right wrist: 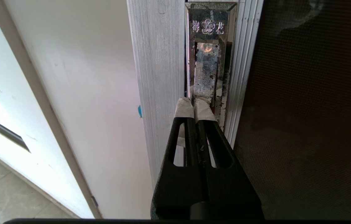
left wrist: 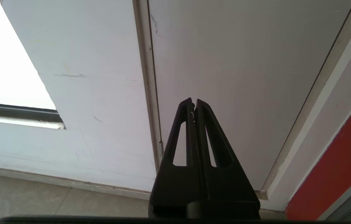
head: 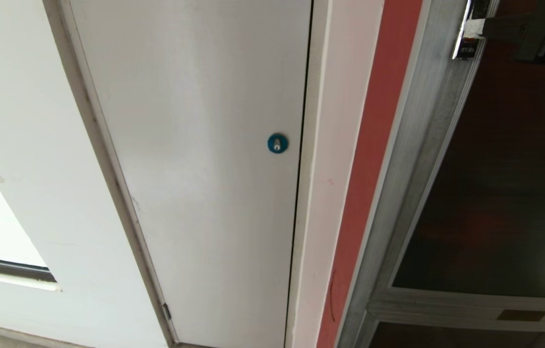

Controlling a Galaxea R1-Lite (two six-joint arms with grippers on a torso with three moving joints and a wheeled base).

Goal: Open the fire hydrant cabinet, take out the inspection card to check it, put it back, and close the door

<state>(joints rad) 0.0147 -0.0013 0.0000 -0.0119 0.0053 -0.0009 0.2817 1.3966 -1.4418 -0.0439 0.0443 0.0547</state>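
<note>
Right pincer (right wrist: 194,104) closed, tips at metal latch (right wrist: 208,62) of door (right wrist: 312,109)

Shut dark-glass door (head: 499,183), silver frame

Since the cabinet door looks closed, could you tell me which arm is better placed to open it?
Probably the right: its tool, shut, sits at the metal latch plate on the door frame. The left tool faces the plain white door.
</note>
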